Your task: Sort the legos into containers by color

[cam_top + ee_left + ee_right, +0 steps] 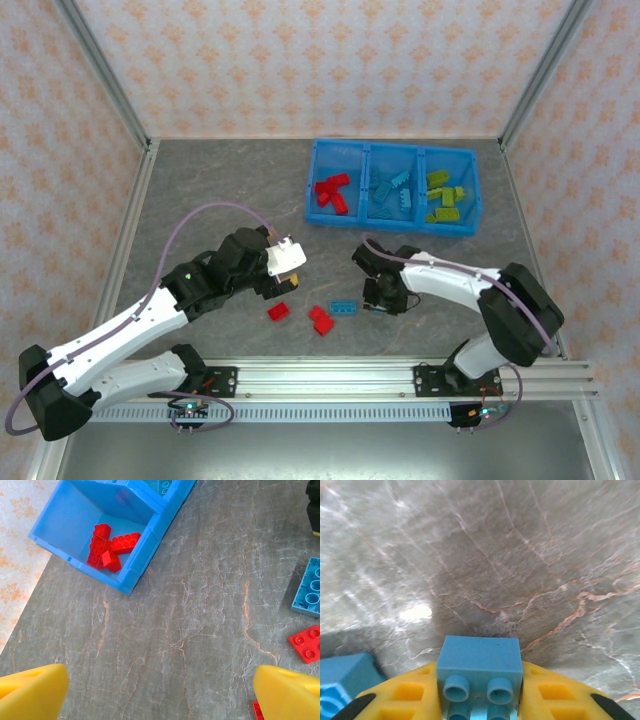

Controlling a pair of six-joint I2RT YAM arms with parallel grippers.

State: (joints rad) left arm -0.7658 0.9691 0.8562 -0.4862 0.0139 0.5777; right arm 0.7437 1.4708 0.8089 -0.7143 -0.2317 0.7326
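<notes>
Nearest you, three legos lie loose on the table (pixel 200 200) between the arms: a red brick (pixel 278 312), a second red brick (pixel 321 320) just right of it, and a light blue plate (pixel 343 307) a touch farther. Your left gripper (pixel 160 692) sits just beyond the first red brick, jaws spread wide with nothing between them. Your right gripper (pixel 385 297), just right of the blue plate, is closed around a light blue brick (pixel 479 662), pinched between both yellow fingers (pixel 405 692) with its studs facing the wrist camera.

That brick's home lies almost straight away from it. The blue tray (pixel 310 190) stretches left to right along the far side, and its middle compartment (pixel 395 158), which has the other light blue pieces, sits directly beyond the right gripper. Red is in the left compartment (pixel 335 160) and green in the right compartment (pixel 450 160). The right arm is the nearer one, so carry the brick far, barely sideways.
</notes>
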